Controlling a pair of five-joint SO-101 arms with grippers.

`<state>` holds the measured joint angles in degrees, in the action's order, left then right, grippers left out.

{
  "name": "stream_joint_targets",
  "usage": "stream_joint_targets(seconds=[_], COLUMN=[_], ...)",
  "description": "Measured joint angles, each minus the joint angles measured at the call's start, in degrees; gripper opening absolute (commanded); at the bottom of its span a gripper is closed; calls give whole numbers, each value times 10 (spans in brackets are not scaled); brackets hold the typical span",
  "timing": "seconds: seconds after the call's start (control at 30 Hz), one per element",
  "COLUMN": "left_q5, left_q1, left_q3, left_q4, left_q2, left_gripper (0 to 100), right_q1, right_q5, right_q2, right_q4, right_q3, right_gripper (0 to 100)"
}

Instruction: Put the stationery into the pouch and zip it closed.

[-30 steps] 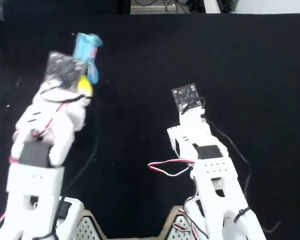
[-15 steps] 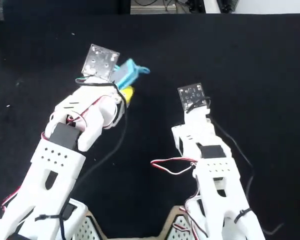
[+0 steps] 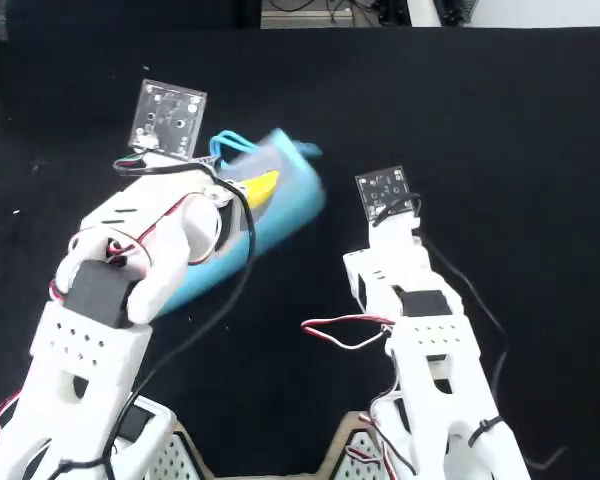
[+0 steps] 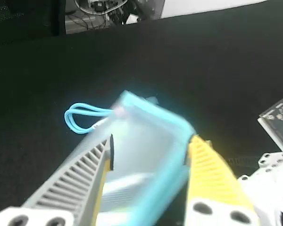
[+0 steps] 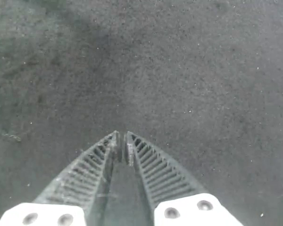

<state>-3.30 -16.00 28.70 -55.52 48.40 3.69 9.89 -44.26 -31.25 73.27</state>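
In the high view, my left arm (image 3: 130,260) comes up from 7 o'clock and slants toward 1 o'clock. My left fingers (image 3: 260,186) are opening around the light blue pouch (image 3: 280,215), which sits left of centre, at about 10 o'clock. The pouch slants from its low end at 8 o'clock to its far corner at 2 o'clock, and part of it is hidden under my wrist. I cannot tell whether it touches the black surface (image 3: 500,130). A thin blue loop (image 3: 228,143) sticks out of the pouch at its 11 o'clock side. My right arm (image 3: 420,330) rises from 5 o'clock, well apart from the pouch, with its small circuit board (image 3: 384,190) at the tip.

In the left wrist view, the grey finger (image 4: 80,181) and the yellow finger (image 4: 210,176) are moving apart, with the pouch (image 4: 148,141) between them. The loop (image 4: 81,117) curls out beside the grey finger.

In the right wrist view, my right fingers (image 5: 117,145) are drawn together to a narrow slit with nothing in it, above the bare surface (image 5: 203,70).
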Motion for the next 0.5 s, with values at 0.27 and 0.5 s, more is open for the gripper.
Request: stream_joint_targets(seconds=[0.27,0.5], left_q5=[0,36], left_q1=[-1,101], left_q3=[-5,58], left_q4=[-8,-22], left_q2=[11,13], left_gripper=[256,35], right_q1=[0,-16], right_q5=[0,0], right_q2=[0,-35], right_q4=[0,0], right_q3=[0,20], right_gripper=[11,11])
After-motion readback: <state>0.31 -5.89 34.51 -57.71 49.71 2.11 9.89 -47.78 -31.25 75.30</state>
